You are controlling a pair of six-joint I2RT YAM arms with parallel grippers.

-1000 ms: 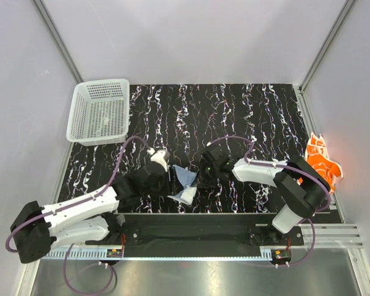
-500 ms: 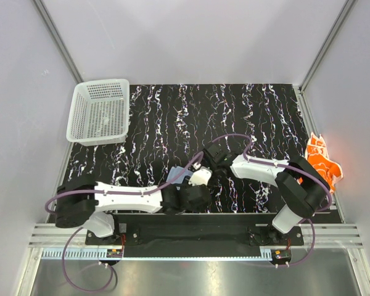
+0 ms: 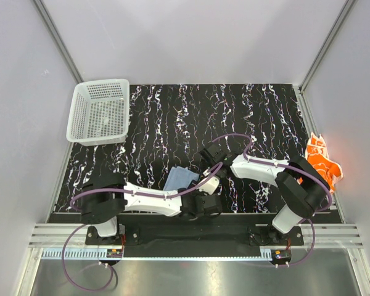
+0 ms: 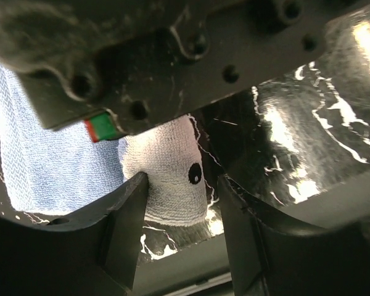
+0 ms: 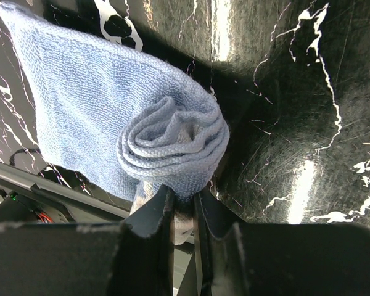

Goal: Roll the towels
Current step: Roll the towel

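The light blue towel lies near the front middle of the black marbled mat, its right end wound into a roll. My right gripper is shut on that rolled end. My left gripper is open, reaching in from the near side. A pale rolled part of the towel sits between its fingers and touches the left one. The flat blue part spreads to the left. The orange flowered towel lies crumpled at the far right, off the mat.
A white perforated basket stands at the back left corner of the mat. The left arm stretches low along the mat's front edge. The two grippers are very close together. Frame rails border the mat on both sides.
The left arm has turned and moved a short way to the towel's right end, beside the right gripper. The towel now lies flatter, with one end rolled.
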